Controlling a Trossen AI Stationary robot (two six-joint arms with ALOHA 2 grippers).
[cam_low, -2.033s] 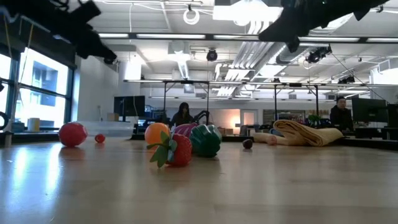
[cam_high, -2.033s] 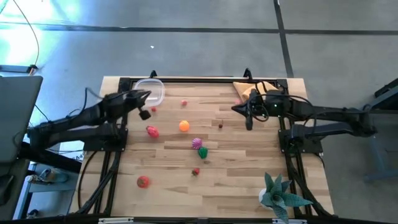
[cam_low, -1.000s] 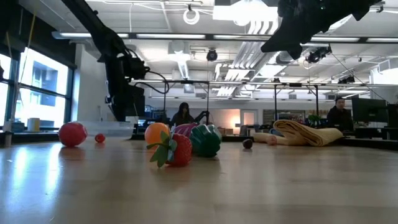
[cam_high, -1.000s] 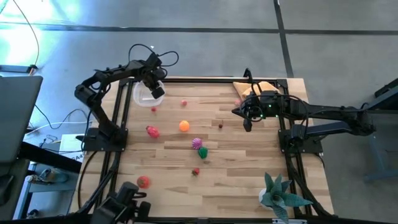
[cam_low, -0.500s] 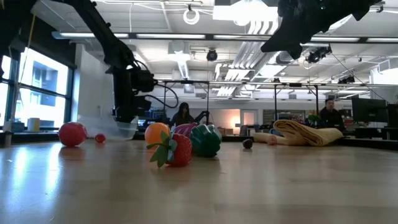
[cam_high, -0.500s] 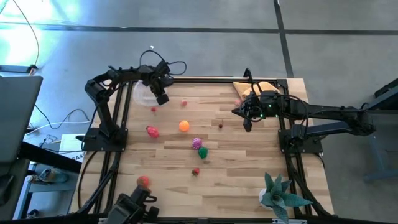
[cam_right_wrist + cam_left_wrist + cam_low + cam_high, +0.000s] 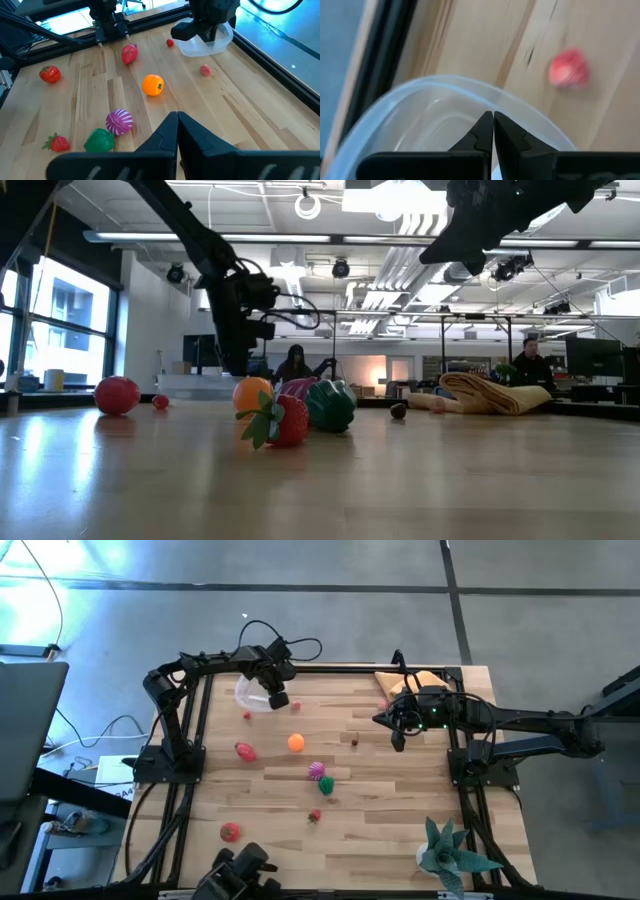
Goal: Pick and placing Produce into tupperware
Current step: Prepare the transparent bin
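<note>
The tupperware (image 7: 250, 695), clear and shallow, is near the table's far left corner, with my left gripper (image 7: 273, 700) shut on its edge. The produce lies loose on the wood: a small red piece (image 7: 296, 706), another (image 7: 247, 715), a pink-red one (image 7: 244, 751), an orange (image 7: 296, 742), a magenta ball (image 7: 317, 771), a green piece (image 7: 325, 785), a strawberry (image 7: 315, 816) and a red tomato (image 7: 230, 832). My right gripper (image 7: 399, 740) hangs shut above the far right part of the table, holding nothing. My left gripper is shut on the tupperware's rim (image 7: 470, 97), on the side toward the table's right. The fingers come steeply from above. Whether one finger is inside the wall, and whether the container's bottom is off the wood, I cannot tell.
A tan cloth (image 7: 410, 683) lies bunched at the far right corner, beside my right arm. A teal spiky plant (image 7: 450, 855) stands at the near right corner. A small dark piece (image 7: 354, 740) lies mid-table. Black frame rails (image 7: 330, 667) run along the far and side edges.
My left gripper has gone toward the table's right edge and slightly nearer, staying shut, and has turned a good deal. The tupperware has come along with it, away from the far left corner toward the small red pieces.
</note>
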